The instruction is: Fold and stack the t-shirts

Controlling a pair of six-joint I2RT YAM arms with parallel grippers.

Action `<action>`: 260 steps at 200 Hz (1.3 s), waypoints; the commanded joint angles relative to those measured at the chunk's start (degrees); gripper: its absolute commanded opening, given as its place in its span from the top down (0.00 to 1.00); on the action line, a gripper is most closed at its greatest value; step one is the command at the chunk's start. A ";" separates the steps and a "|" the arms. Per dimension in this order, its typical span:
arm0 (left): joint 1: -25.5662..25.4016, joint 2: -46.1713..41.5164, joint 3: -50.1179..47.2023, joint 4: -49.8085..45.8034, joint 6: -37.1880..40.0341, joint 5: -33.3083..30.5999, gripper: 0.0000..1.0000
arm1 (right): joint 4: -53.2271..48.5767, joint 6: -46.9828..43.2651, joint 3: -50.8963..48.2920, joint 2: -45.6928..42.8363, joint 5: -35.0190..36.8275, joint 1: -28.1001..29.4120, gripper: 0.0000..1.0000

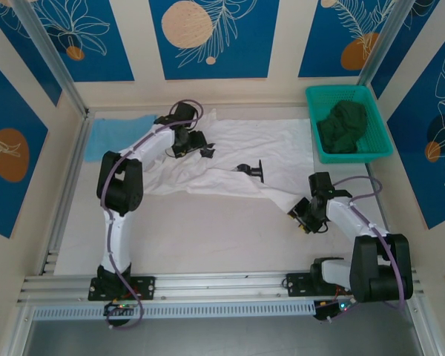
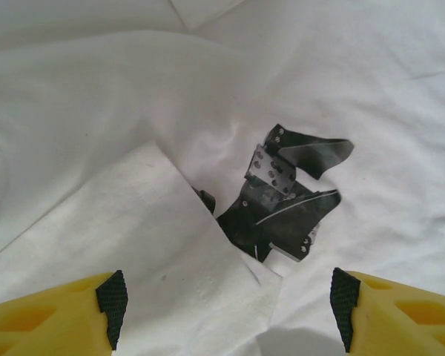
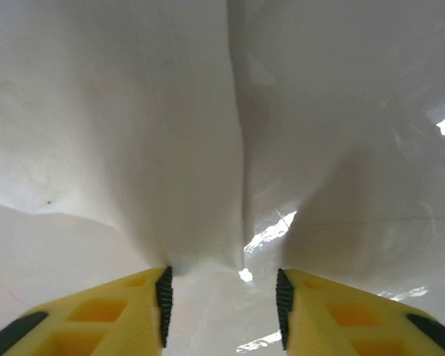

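The large white t-shirt (image 1: 245,152) lies crumpled across the far middle of the table, its black prints (image 1: 252,170) facing up. A corner of it stretches toward my right gripper (image 1: 302,215). In the right wrist view that gripper (image 3: 222,297) is open, its fingertips (image 3: 163,297) at the edge of the draped white cloth (image 3: 170,148). My left gripper (image 1: 193,142) hovers over the shirt's upper left. It stands wide open (image 2: 230,297) above a folded flap and a black print (image 2: 282,208). The light-blue t-shirt (image 1: 119,135) lies flat at the far left.
A green basket (image 1: 378,152) holding a dark green cloth (image 1: 343,126) stands at the far right corner. Blue patterned walls close in the back and sides. A metal rail (image 1: 222,285) runs along the near edge by the arm bases.
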 commanded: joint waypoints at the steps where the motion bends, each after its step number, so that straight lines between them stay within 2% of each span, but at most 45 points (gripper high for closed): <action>1: -1.51 2.00 3.11 -3.64 3.23 -1.87 0.26 | 0.59 -0.53 1.81 0.79 1.61 -0.35 0.61; 34: -2.26 2.22 3.93 -3.97 5.15 -3.91 0.26 | 0.76 -0.77 2.57 2.41 3.65 -0.52 0.66; 60: -2.65 2.83 5.43 -4.99 6.83 -5.42 0.27 | 1.14 -1.00 2.79 4.16 4.07 -0.82 0.75; 78: -2.76 3.52 6.30 -6.10 7.59 -6.47 0.31 | 1.60 -0.91 2.40 4.58 4.50 -0.77 0.84; 119: -3.13 4.12 5.94 -6.25 8.03 -7.14 0.33 | 0.40 -0.98 1.66 1.80 5.95 -0.73 0.97; 156: -3.45 5.08 7.06 -7.05 8.13 -7.10 0.40 | -1.88 -1.30 1.47 -2.93 7.94 -0.96 1.00; 206: -4.15 6.46 7.62 -8.06 8.35 -9.81 0.64 | -3.41 -2.36 2.16 -4.97 7.16 -1.84 1.00; 221: -4.25 6.35 7.40 -8.01 8.23 -10.11 0.74 | -3.54 -2.76 2.10 -5.58 6.91 -1.93 1.00; 238: -4.57 5.38 7.15 -8.32 7.96 -11.31 0.91 | -3.79 -3.07 2.16 -6.29 6.60 -2.28 1.00; 260: -5.57 2.15 5.08 -7.72 8.43 -13.89 1.00 | -4.42 -3.45 2.68 -6.88 5.73 -2.46 1.00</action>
